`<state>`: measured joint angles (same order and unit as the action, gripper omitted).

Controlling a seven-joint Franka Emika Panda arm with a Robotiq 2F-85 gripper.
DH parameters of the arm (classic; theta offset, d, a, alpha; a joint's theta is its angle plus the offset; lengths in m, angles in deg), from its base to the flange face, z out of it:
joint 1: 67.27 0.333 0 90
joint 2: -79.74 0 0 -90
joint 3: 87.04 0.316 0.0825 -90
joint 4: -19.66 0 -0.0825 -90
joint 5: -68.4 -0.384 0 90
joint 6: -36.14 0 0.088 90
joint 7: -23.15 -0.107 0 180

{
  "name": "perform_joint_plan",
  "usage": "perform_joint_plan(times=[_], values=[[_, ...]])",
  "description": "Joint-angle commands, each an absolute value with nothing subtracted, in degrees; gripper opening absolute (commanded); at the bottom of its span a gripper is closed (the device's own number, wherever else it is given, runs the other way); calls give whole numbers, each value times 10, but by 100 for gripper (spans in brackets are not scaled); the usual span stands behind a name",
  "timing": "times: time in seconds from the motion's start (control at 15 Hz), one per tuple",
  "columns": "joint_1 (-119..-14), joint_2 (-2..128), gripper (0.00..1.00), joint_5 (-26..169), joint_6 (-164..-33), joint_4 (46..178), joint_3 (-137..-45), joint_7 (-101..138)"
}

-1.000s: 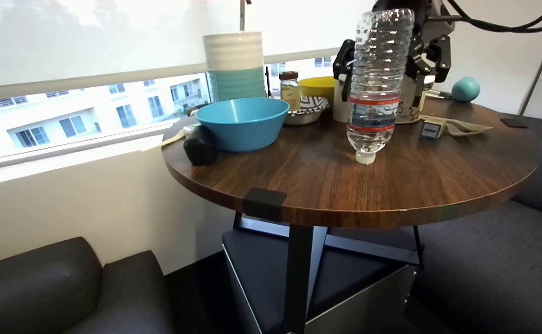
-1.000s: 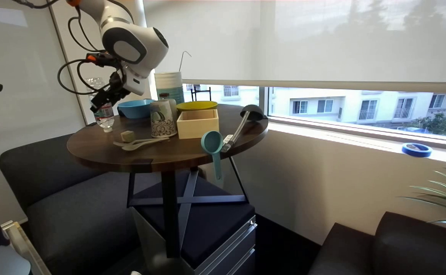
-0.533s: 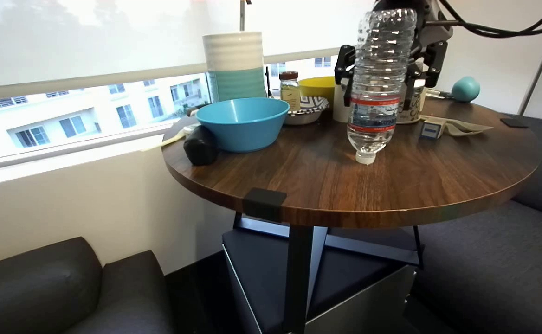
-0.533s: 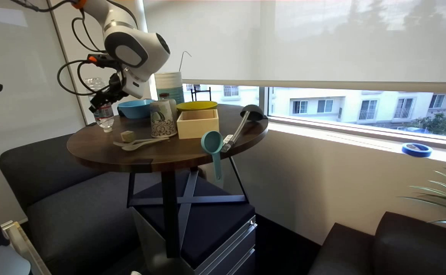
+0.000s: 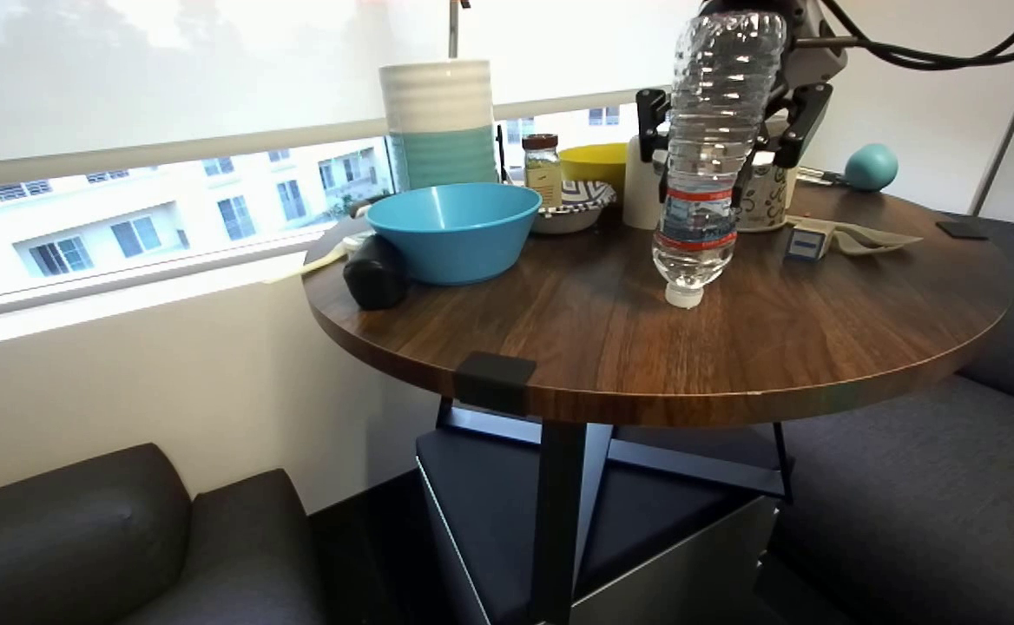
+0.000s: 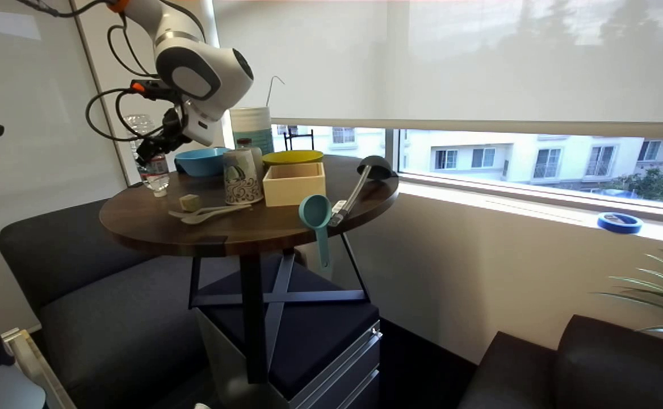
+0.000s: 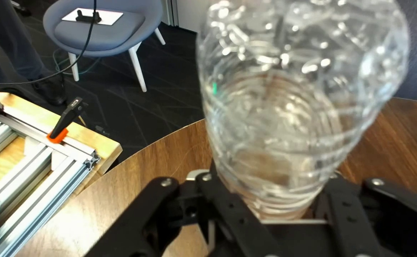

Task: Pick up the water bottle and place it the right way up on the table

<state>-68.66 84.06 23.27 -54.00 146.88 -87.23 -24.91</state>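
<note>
The water bottle point(image 5: 722, 95) stands upside down, its white cap on the dark wood table point(image 5: 628, 356) and its base upward, leaning slightly. From behind, my gripper point(image 5: 701, 187) is shut on it, with one finger on each side near the upper edge of the red and blue label. The bottle's sides look pinched in there. In the wrist view the clear bottle point(image 7: 290, 117) widens upward from between the black fingers point(image 7: 226, 207). An exterior view also has the bottle point(image 6: 156, 173) near the table's far edge, with the gripper point(image 6: 145, 154) partly covering it.
A blue bowl point(image 5: 455, 234) and a black object point(image 5: 377, 273) stand to one side. Behind the gripper is a patterned paper cup point(image 6: 242, 179), with a wooden box point(image 6: 294, 190) beside it. Pale utensils point(image 6: 209, 214), a small block point(image 6: 189, 202) and a teal scoop point(image 6: 315, 211) lie nearer.
The fingers have come together from a wide stance onto the bottle. Its label part has narrowed between them, and its upper end has tipped a little towards the arm.
</note>
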Motion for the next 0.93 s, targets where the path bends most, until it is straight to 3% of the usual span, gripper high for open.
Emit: perform_joint_plan(times=[0.0,0.87], values=[[-680,871,22,255,-559,1465,-862,-258],[-658,1004,22,497,-692,1501,-770,-353]])
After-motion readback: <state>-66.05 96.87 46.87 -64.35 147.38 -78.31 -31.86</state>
